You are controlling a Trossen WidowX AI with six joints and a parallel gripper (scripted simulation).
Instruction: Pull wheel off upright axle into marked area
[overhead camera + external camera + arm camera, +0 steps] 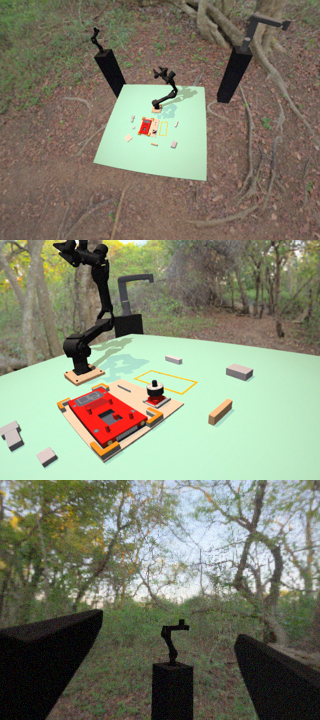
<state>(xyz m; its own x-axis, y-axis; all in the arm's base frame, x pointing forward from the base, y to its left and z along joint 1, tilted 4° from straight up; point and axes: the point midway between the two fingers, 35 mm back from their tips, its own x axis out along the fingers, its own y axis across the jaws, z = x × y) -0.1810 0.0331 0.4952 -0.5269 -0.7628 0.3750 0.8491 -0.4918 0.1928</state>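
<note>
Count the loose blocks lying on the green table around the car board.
6, none hidden as far as the views show: an L-shaped grey one far left, a grey one front left, a small grey one behind the yellow outline, a grey one right, a tan one, and one tiny block.

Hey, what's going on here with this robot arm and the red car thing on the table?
Nothing is being handled yet. The arm is raised high above its base, and its gripper is open and empty, aimed out at the trees rather than the table. The black wheel sits on its upright axle on the board beside the red car body. The yellow marked area beside it holds nothing.
</note>
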